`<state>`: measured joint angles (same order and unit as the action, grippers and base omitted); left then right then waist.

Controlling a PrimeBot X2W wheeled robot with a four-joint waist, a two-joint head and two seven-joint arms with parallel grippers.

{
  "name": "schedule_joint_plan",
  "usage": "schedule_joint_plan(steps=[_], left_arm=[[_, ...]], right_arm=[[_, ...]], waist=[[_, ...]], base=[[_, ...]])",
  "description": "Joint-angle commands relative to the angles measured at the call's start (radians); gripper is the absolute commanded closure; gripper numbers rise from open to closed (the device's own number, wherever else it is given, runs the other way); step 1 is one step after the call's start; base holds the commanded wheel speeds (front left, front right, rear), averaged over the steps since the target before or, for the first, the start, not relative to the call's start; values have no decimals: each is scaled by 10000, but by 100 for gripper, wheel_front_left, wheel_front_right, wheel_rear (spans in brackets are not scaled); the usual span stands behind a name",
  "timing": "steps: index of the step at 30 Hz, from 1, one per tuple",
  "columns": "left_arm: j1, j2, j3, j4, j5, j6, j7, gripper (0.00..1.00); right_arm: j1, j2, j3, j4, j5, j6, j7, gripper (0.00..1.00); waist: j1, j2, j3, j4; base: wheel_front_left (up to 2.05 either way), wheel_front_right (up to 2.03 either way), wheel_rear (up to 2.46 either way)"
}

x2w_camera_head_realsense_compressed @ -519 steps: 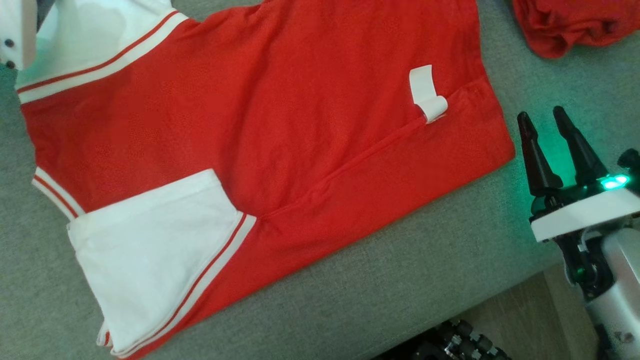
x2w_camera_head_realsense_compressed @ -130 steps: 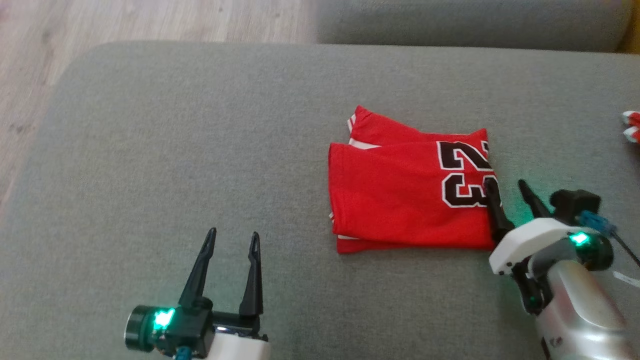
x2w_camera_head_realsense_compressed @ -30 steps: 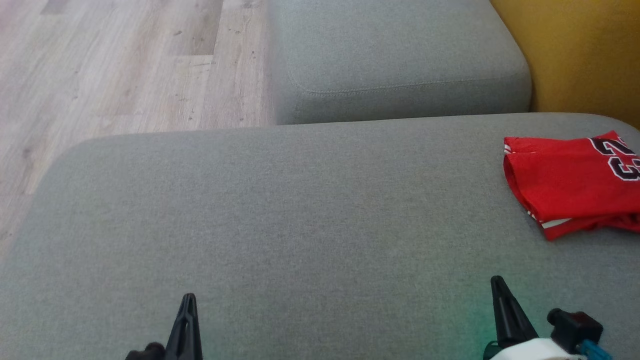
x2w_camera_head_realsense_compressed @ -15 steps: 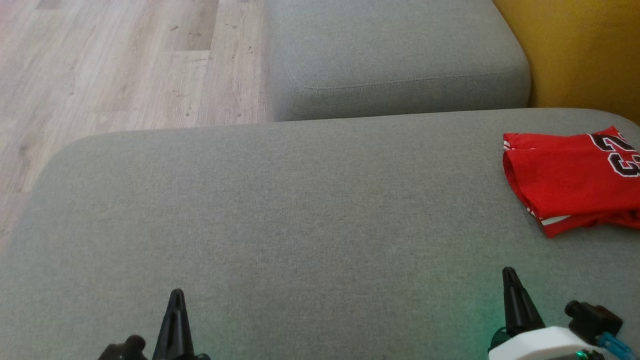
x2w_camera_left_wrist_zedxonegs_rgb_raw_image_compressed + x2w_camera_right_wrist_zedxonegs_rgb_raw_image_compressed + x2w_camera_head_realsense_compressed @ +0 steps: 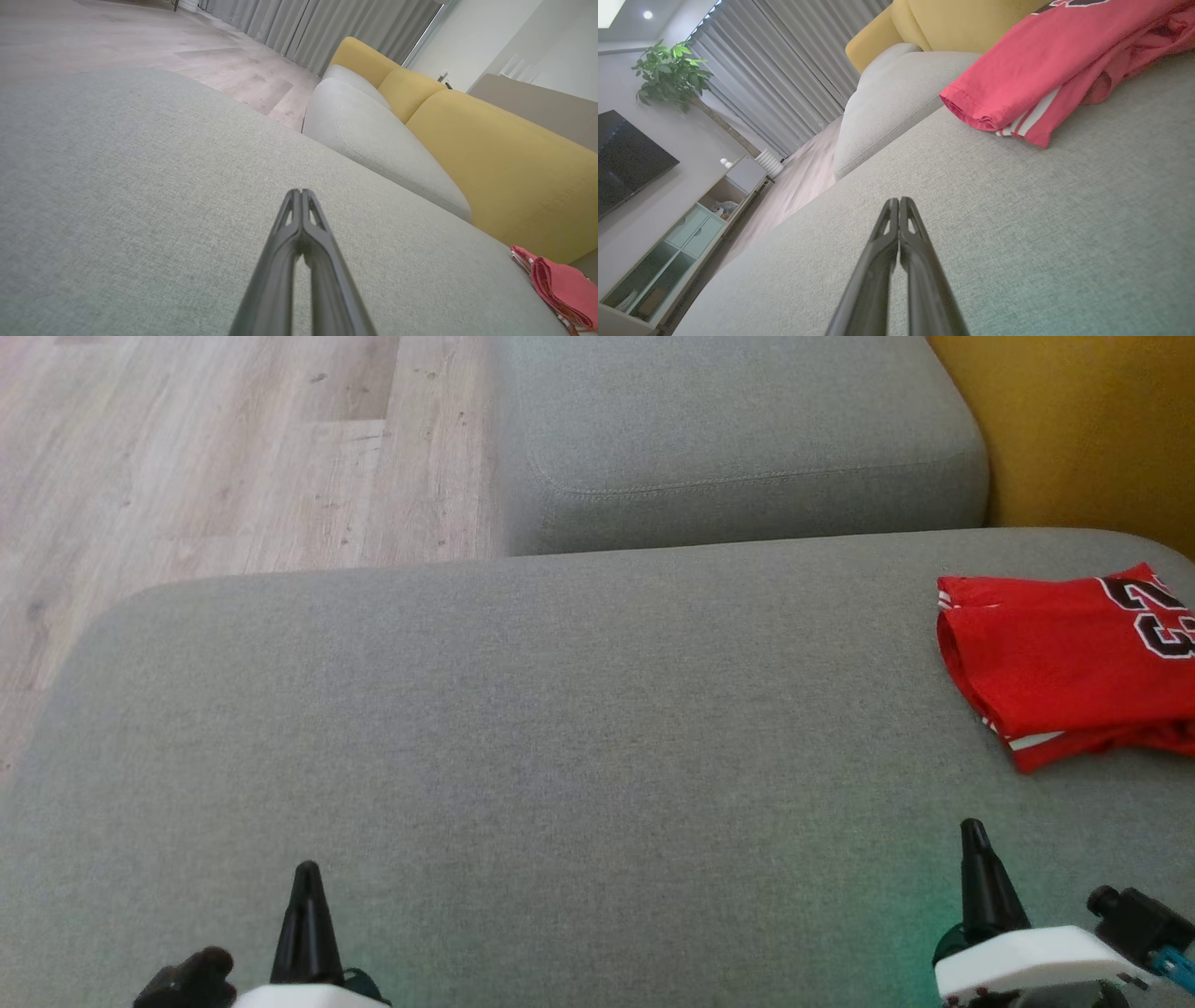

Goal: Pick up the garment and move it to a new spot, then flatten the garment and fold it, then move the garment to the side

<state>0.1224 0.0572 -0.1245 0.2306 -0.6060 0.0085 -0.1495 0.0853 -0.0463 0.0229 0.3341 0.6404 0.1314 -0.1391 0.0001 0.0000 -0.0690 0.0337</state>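
You have the garment (image 5: 1055,663) folded and lying on the big grey seat (image 5: 560,709), at the seat's far right, with its right part cut off by the edge of the head view. It is a red jersey. The writing on it is black numerals with a white outline, a 2 and a 3 (image 5: 1160,618), turned sideways and clipped by that edge. I can read no brand name or tag. White stripes (image 5: 1032,742) show at the fold nearest the seat's front.

Your left pincer (image 5: 305,877) is over the seat's near left edge and your right pincer (image 5: 971,831) over its near right edge, both well apart from the jersey. The head view gives just one dark spike for each. The wrist views settle it: the left pincer (image 5: 301,196) and the right pincer (image 5: 899,201) each have their fingers pressed together, holding nothing.

The head view gives you the wooden floor (image 5: 187,457) past the seat's far left and a second grey cushion (image 5: 738,439) behind the seat. The left wrist view adds the yellow backrest (image 5: 504,163) and grey curtains (image 5: 327,28), with the garment (image 5: 560,289) seen edge-on as stacked layers. The right wrist view brings the garment (image 5: 1041,70) close, showing its stitched hem, and beyond the seat a plant (image 5: 672,70), a dark screen (image 5: 626,154) and a low cabinet (image 5: 691,224).
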Motion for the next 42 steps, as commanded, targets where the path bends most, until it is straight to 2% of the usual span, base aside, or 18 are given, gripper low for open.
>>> schedule_joint_plan(steps=[1, 42], left_arm=[[-540, 83, 253, -248, -289, -67, 35, 100], [-1377, 110, 1142, -66, -5102, -706, 1174, 100]], right_arm=[[-531, -61, -17, -372, 299, -3, 79, 100], [-1204, -75, -638, -625, 4851, -5, 1234, 100]], waist=[[-1, 0, 11, -5], [-1, 0, 354, -166]], base=[[0, 0, 0], [0, 0, 0]])
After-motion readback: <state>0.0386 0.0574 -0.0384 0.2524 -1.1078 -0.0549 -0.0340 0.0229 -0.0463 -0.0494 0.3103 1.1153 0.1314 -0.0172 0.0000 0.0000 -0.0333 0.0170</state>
